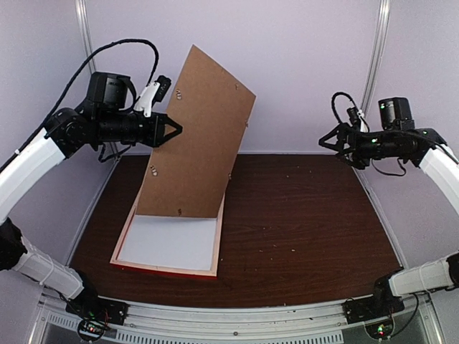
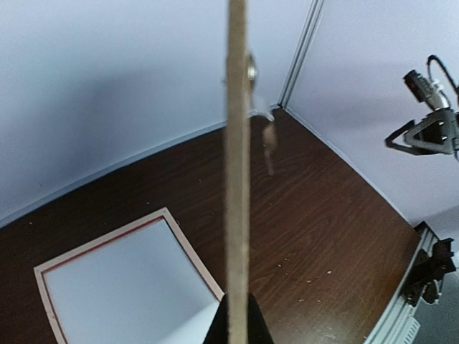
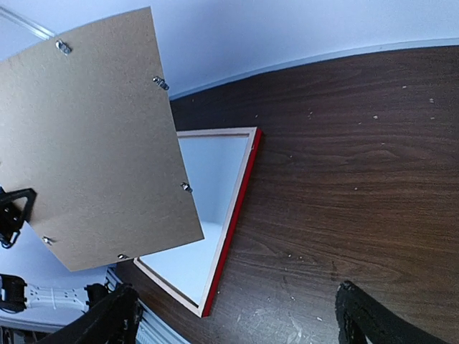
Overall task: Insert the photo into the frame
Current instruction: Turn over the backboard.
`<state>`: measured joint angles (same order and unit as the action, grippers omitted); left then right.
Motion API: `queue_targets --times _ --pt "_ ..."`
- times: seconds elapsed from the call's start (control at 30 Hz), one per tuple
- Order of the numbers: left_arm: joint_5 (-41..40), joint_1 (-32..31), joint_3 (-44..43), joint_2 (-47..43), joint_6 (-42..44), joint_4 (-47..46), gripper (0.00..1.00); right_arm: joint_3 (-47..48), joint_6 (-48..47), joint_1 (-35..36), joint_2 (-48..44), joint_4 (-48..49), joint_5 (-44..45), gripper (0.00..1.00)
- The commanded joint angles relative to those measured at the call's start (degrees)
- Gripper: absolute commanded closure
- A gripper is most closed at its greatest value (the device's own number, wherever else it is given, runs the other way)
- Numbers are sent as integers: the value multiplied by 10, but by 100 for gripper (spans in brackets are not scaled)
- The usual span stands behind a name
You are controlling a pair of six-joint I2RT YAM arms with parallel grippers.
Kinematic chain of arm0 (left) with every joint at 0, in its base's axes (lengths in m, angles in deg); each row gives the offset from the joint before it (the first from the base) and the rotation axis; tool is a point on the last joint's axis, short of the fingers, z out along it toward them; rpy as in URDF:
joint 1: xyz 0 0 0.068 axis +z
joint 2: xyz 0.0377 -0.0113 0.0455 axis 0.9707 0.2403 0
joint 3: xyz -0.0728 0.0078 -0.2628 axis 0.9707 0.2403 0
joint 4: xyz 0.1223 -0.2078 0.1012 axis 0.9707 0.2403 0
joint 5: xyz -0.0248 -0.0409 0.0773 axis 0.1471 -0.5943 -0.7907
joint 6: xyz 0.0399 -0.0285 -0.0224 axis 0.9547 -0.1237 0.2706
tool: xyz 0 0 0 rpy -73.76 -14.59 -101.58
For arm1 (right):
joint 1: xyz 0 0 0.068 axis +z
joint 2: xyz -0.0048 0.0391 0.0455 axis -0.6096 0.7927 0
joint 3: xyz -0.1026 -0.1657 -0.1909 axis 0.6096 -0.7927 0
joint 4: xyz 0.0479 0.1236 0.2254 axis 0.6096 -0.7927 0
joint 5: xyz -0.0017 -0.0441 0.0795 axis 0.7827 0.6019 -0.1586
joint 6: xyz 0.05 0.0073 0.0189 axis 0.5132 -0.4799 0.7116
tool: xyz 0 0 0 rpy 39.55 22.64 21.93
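Left hand [image 1: 174, 130] clamped on left edge of brown backing board [image 1: 201, 136], held tilted, near edge in the air above the frame [image 1: 165, 269]. Frame lying face down on near-left of desk [image 1: 308, 215], white sheet [image 1: 168, 242] inside, possibly the photo's back, not possible to tell. Right hand [image 1: 331, 143] spread wide, empty, well apart at far right. Bring board down slowly, hold edges square to recess, bring right hand in to steady right side.
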<state>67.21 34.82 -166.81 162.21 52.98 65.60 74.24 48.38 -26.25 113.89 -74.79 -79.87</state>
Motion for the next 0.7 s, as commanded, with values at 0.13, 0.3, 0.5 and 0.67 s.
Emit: queue_targets --times 0.13,0.3,0.5,0.67 --pt "165 42 68 -56 -141 -90 100 -60 -28 137 96 190 0 3" --pt "223 66 131 -65 -221 -183 100 -73 -16 163 148 284 -47 1" --pt "274 84 205 -68 -311 -313 100 -87 3 164 184 353 -88 0" --pt "292 98 248 -70 -357 -394 100 -101 9 163 200 366 -86 0"
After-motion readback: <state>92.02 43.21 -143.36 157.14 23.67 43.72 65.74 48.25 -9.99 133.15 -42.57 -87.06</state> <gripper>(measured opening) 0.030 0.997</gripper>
